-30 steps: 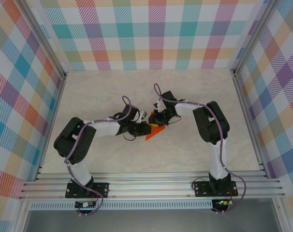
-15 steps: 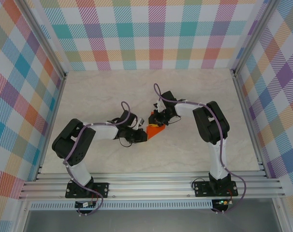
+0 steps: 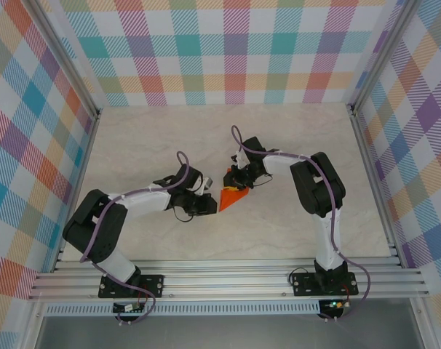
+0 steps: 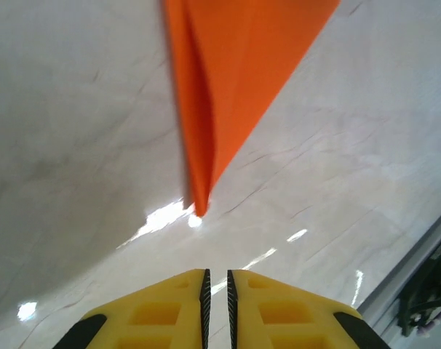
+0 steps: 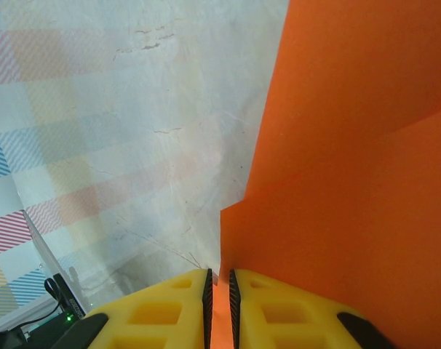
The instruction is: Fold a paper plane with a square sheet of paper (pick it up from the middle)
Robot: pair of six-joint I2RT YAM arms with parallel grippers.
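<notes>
Mid-frame in the top view, the light, floppy orange paper [image 3: 233, 196], folded to a point, is pinched by the right end effector [image 5: 218, 275]; the left end effector [image 4: 217, 275], pressed together empty, should probably grip its stiffer centre crease.

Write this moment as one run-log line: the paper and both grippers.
orange paper: folded, pointed | left gripper: shut, empty, apart from its tip | right gripper: shut on orange paper
</notes>
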